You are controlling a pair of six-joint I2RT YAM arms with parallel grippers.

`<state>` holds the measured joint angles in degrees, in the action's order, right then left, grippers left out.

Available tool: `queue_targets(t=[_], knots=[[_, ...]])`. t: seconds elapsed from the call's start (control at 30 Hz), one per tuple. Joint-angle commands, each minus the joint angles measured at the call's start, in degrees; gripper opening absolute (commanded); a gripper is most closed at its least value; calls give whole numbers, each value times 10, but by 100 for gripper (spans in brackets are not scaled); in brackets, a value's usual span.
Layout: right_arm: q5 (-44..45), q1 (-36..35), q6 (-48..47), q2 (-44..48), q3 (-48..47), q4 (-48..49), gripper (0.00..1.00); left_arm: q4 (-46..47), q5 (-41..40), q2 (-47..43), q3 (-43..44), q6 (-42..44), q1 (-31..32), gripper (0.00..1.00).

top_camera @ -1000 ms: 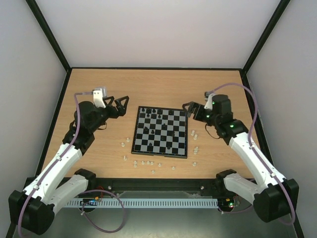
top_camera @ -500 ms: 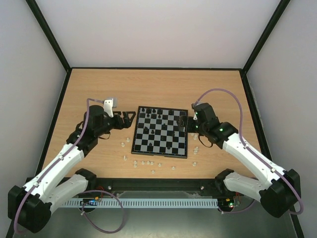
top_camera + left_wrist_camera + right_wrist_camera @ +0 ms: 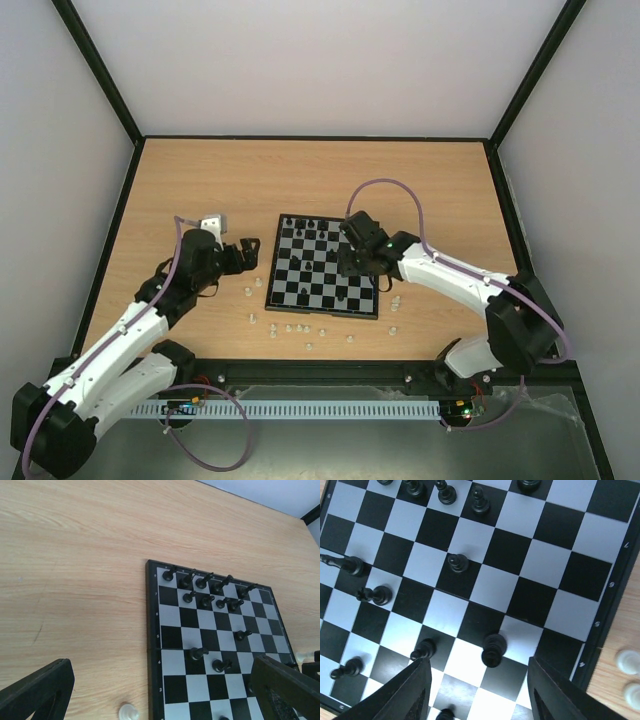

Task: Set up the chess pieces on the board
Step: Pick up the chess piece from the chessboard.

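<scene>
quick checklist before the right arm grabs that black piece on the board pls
1. Right jaws astride the target: ok. They stand wide on either side of the black piece without touching it.
2. Target upright: ok, it stands across the line between squares.
3. Neighbours clear: not ok. Another black piece stands right at the tip of one jaw.
4. Left jaws out of the way: ok. They are open, over the table beside the board.
5. White side set up: not ok. The white pieces lie off the board.
</scene>
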<state>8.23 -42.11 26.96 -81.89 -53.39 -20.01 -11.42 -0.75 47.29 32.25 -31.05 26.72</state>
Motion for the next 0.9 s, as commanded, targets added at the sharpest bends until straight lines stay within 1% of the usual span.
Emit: queue_targets(t=[0.0,0.1,0.3,0.53,0.7,0.87], knots=[[16,-11,-8,-16,-20,-38,50,3,-24,-14,-13,-5,2,100],[14,-12,-10,-32,-21,-41,44,-1,-27,-5,-13,-1,2,99],[24,-13,-10,-60,-22,-39,42,9,-26,-2,-21,1,2,100],[34,-12,-13,-79,-27,-31,30,15,-29,15,-23,1,3,99],[43,-13,-15,-88,-32,-30,28,16,-35,14,-25,2,3,99],[45,-13,-17,-99,-38,-32,18,16,-36,19,-25,2,3,100]])
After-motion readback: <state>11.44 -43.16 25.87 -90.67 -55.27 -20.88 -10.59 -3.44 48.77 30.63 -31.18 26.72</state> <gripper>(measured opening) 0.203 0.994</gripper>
